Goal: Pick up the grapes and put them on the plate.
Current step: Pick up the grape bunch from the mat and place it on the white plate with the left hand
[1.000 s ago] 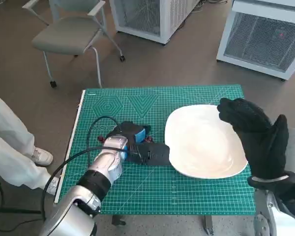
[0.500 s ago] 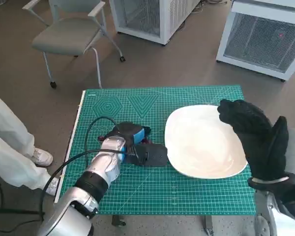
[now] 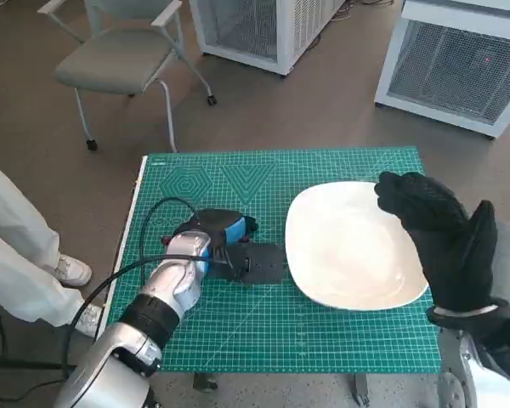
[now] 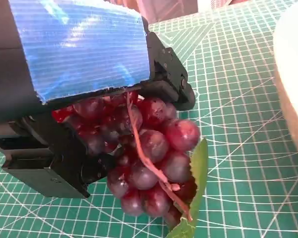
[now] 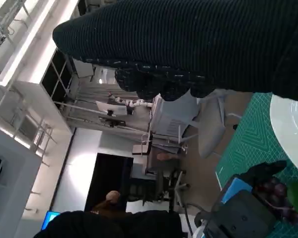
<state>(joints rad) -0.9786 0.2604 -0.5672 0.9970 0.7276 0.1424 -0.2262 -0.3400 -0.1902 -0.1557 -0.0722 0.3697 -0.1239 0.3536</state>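
Head view: green cutting mat covers the small table. Left hand sits low on the mat's left half, just left of the white plate, fingers pointing at its rim. A black cable loops over the forearm. The grapes hardly show here, hidden under the hand. Right hand hovers over the plate's right edge, glove raised, holding nothing; whether the fingers are spread or curled, can't tell. Plate has nothing on it and lies on the mat's right half, its near rim well inside the mat's near edge. Bare mat runs along the far side and the near side. Around the table: a grey chair at far left, two white cabinets at far centre and far right, a person's pale trouser legs and shoe at left.

Left wrist view: left hand grasps the grapes, a dark red bunch with a brown stem and a green leaf, fingers closed round its top. The bunch hangs just over the mat. Plate rim is close beside it.

Right wrist view: glove fills one side. Past it, the plate edge, the mat, and the left hand with the grapes tucked in it. A person shows in the room behind.
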